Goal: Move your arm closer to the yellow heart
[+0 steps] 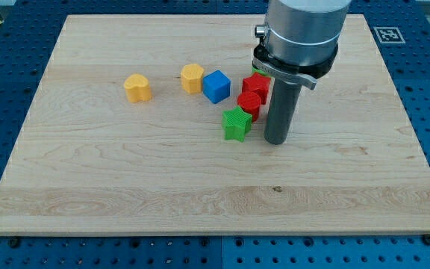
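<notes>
You are seeing my tip (276, 140) resting on the wooden board (88, 187), bare and grasping nothing, just right of the green star (236, 124). The yellow heart (137, 87) is lying well apart toward the view's left.

Beside the blue cube (216, 86): two yellow blocks (137, 87) (192, 78), two red blocks (256, 85) (249, 104), one green star (236, 124), pale wooden board (125, 172).
</notes>
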You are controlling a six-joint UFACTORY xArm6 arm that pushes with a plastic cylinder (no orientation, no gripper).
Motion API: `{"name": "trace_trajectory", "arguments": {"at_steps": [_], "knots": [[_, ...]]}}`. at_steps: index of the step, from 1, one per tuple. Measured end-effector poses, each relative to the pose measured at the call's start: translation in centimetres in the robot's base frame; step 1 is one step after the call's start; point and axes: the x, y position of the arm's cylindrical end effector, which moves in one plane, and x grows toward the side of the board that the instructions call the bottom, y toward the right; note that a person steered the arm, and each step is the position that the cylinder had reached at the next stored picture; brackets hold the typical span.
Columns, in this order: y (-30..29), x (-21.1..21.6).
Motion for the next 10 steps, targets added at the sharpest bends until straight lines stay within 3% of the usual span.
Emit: {"name": "trace_trajectory", "arguments": {"at_steps": [4,10], "knots": [[0.0,7.5],[0.0,11.4]]}}
